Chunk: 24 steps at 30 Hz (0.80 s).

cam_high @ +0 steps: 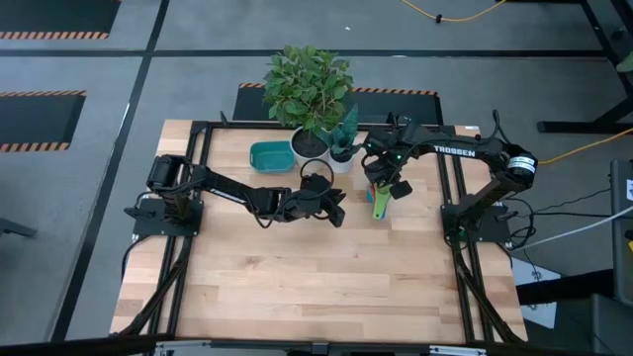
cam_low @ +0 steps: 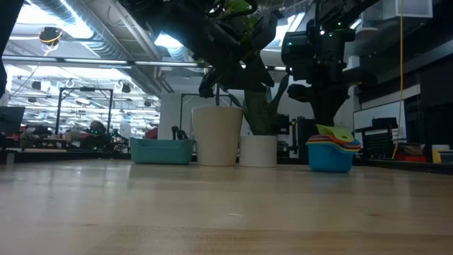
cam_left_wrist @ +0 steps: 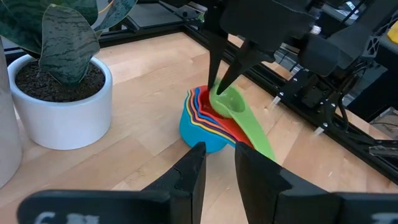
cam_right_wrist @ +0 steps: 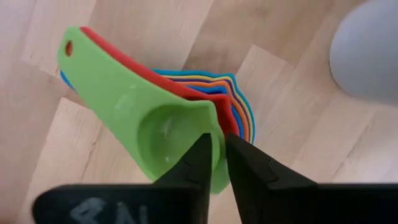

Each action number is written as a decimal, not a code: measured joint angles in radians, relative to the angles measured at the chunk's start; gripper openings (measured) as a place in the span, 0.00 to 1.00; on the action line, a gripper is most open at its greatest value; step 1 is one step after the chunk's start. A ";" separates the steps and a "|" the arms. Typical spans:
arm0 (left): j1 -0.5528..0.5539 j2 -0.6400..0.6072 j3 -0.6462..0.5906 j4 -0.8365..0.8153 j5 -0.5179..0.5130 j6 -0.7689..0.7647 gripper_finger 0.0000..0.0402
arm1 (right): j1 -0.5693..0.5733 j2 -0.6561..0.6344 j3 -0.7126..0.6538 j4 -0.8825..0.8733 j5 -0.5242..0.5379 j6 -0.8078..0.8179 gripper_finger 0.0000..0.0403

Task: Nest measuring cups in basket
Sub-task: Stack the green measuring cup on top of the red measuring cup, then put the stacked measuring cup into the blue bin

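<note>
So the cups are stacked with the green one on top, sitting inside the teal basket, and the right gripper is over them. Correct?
Not quite. The stacked measuring cups, green one on top, sit on the bare table, not in the teal basket, which stands apart beyond the white pots; the high view shows this. The right gripper is indeed over them, at the green cup's rim.

The desk (cam_high: 297,287) is pale wood planks in a black frame. Around it lies a grey floor (cam_high: 89,178) with dark seams and black mats (cam_high: 40,121) edged in orange-black hazard stripes, left of the desk. A yellow cable (cam_high: 450,15) runs over the floor beyond the desk's far right corner. In the low view, beyond the desk, a workshop hall shows silver ducts (cam_low: 85,21) under a bright ceiling, cluttered benches (cam_low: 64,134) at left, and a monitor (cam_low: 379,131) at right.
</note>
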 joint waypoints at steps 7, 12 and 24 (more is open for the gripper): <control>0.000 0.000 0.000 0.000 0.000 0.000 0.20 | -0.033 0.000 0.000 0.002 -0.014 0.032 0.24; 0.000 0.000 0.000 0.000 0.000 0.000 0.20 | -0.033 0.000 0.001 -0.020 -0.044 0.032 0.26; 0.000 0.000 0.000 0.001 0.000 0.000 0.20 | -0.007 -0.135 0.072 -0.259 -0.045 0.198 0.26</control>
